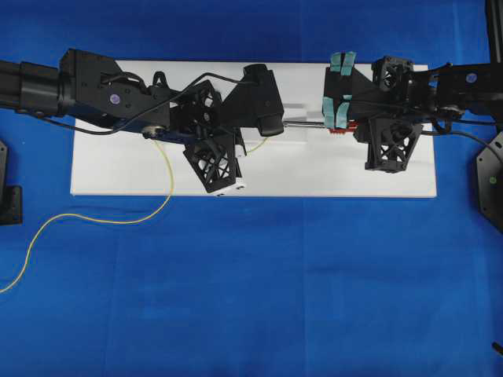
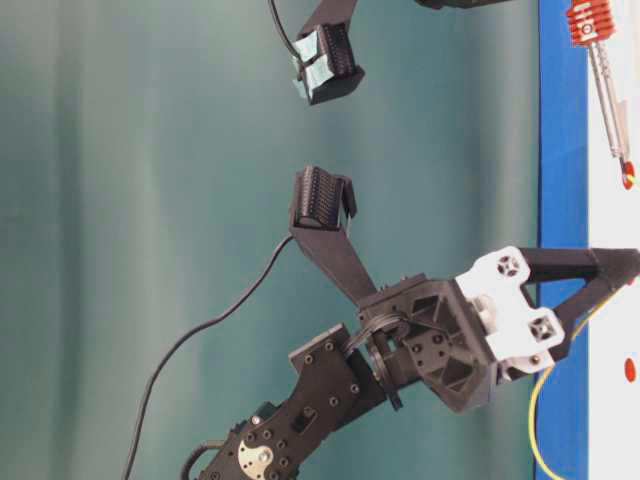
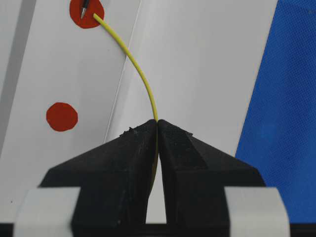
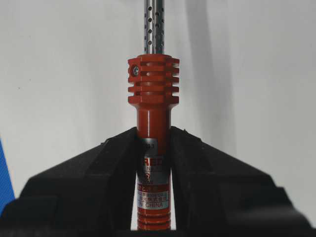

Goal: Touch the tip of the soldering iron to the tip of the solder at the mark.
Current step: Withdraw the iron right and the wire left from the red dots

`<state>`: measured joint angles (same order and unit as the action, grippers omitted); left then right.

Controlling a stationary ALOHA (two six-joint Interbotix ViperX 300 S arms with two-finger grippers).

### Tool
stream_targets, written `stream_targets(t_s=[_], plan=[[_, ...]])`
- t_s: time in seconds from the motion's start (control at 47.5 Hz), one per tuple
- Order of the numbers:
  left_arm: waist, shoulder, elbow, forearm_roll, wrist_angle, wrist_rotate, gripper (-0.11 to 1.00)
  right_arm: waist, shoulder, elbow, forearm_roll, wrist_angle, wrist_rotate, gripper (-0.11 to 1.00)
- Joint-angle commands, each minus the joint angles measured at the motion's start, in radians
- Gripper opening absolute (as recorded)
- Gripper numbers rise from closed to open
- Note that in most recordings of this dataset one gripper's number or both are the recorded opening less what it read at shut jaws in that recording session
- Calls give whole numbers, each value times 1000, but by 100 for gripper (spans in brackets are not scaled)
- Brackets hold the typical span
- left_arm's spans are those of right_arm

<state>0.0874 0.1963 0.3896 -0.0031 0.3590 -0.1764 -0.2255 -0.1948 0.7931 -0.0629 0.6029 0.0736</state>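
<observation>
In the left wrist view my left gripper point(image 3: 157, 122) is shut on the solder point(image 3: 140, 69), a thin yellow wire. It arcs up from the jaws to the upper red mark point(image 3: 90, 19). The soldering iron's dark tip point(image 3: 84, 9) rests on that same mark, right beside the wire's end; whether they touch I cannot tell. My right gripper point(image 4: 154, 136) is shut on the soldering iron point(image 4: 153, 94) at its red handle, and the perforated metal shaft point(image 4: 153, 24) points away. From overhead the iron's shaft point(image 1: 306, 123) runs left from the right gripper point(image 1: 361, 126) toward the left gripper point(image 1: 240, 149).
Both marks lie on a white board point(image 1: 314, 169) on blue cloth. A second red mark point(image 3: 61, 117) sits nearer my left gripper. The slack solder point(image 1: 118, 220) trails off the board's front edge to the left. The left wrist camera point(image 1: 263, 98) hides the mark from above.
</observation>
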Motion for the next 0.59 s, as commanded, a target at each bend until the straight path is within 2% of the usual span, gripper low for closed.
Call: stream_targets(t_s=[0.0,0.295,0.569], plan=[[-2,-15,-23,3,-3,-2,2,0,-8,-21,0,-3,0,6],[-2,-28,-23,2,6,2,2,0,-9,-21,0,-3,0,6],[2,-138,23,2,23,2,2,0,-8,-21,-2,-3,0,6]])
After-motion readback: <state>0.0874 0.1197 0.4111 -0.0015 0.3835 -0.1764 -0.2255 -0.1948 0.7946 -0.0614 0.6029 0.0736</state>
